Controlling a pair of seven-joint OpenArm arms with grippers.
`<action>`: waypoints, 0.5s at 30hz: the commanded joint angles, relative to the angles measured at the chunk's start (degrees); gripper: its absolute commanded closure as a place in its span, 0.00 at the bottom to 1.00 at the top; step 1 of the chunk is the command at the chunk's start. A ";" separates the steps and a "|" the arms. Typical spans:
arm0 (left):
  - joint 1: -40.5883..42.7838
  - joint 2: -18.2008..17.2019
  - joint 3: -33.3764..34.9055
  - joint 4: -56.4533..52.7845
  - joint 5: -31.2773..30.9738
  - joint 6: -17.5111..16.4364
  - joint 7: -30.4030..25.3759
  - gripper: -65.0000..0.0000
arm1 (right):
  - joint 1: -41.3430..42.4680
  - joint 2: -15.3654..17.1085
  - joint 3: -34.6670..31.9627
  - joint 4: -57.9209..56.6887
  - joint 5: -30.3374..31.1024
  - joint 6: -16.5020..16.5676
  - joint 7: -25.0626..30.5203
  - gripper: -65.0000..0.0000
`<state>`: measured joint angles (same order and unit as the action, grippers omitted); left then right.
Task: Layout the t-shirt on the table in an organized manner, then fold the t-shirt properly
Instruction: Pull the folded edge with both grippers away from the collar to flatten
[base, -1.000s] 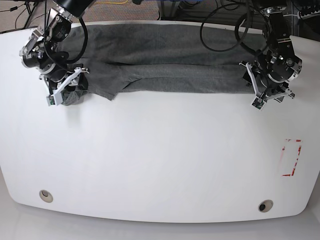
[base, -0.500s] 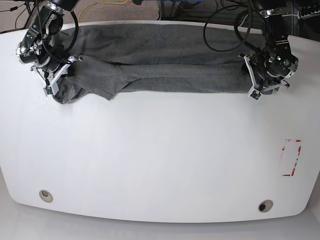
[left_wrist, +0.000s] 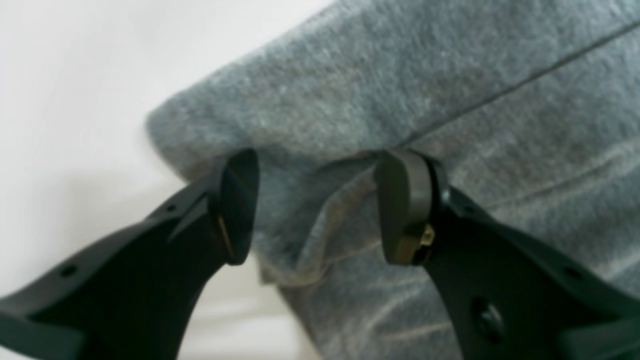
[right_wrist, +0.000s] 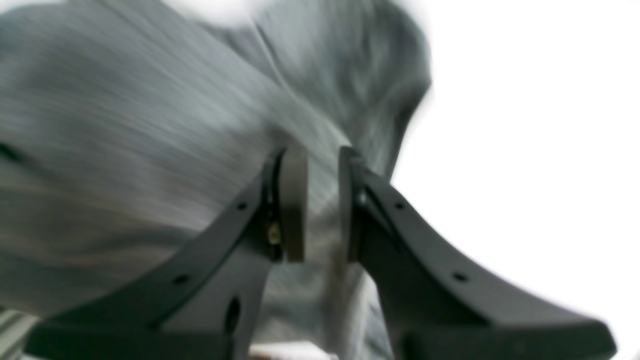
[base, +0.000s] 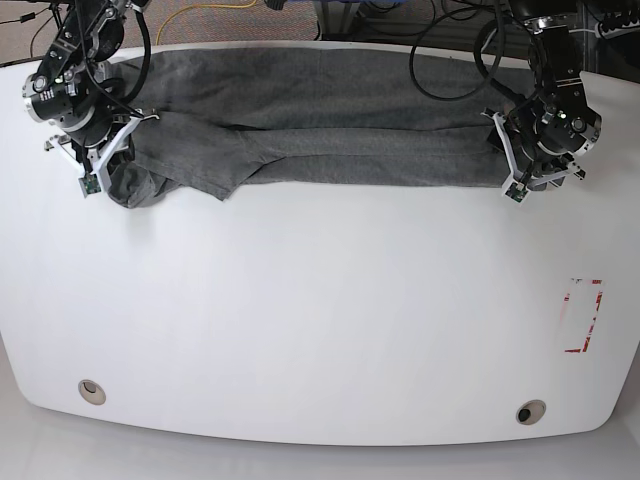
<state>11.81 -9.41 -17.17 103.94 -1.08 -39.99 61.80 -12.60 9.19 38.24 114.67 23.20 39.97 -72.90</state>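
The grey t-shirt (base: 330, 100) lies as a long folded band along the far edge of the white table (base: 320, 300). My right gripper (base: 100, 175), at the base view's left, is nearly shut above the bunched end of the t-shirt (right_wrist: 125, 125); in the right wrist view its jaws (right_wrist: 322, 200) are almost together with fabric below them. My left gripper (base: 510, 185), at the base view's right, sits at the shirt's other end. In the left wrist view it (left_wrist: 320, 205) is open, its fingers astride a hemmed corner of the t-shirt (left_wrist: 400, 75).
Two round metal grommets (base: 92, 391) (base: 530, 411) sit near the front edge. A red-and-white sticker (base: 584, 315) is at the right. Black cables (base: 450, 60) hang over the shirt's far right. Bare white tabletop shows in both wrist views (left_wrist: 60, 75) (right_wrist: 525, 100).
My right gripper has moved left and back. My left gripper has moved down a little over the shirt's right end.
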 joint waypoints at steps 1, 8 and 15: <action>0.36 -0.48 -0.11 2.74 -0.19 -0.01 -0.57 0.47 | 0.51 0.08 0.75 0.98 5.50 0.03 -1.60 0.84; 0.54 -0.48 -0.11 2.56 -0.10 -0.01 -0.57 0.47 | 0.42 -1.15 -1.27 -2.01 10.69 0.03 -0.90 0.85; 0.54 -0.39 -0.11 -0.16 -0.10 -0.01 -0.75 0.47 | -0.19 -1.50 -5.32 -10.01 5.15 0.03 5.70 0.85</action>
<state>12.60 -9.23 -17.08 103.98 -1.28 -39.99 61.49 -13.17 6.81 33.19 105.38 29.76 39.97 -69.14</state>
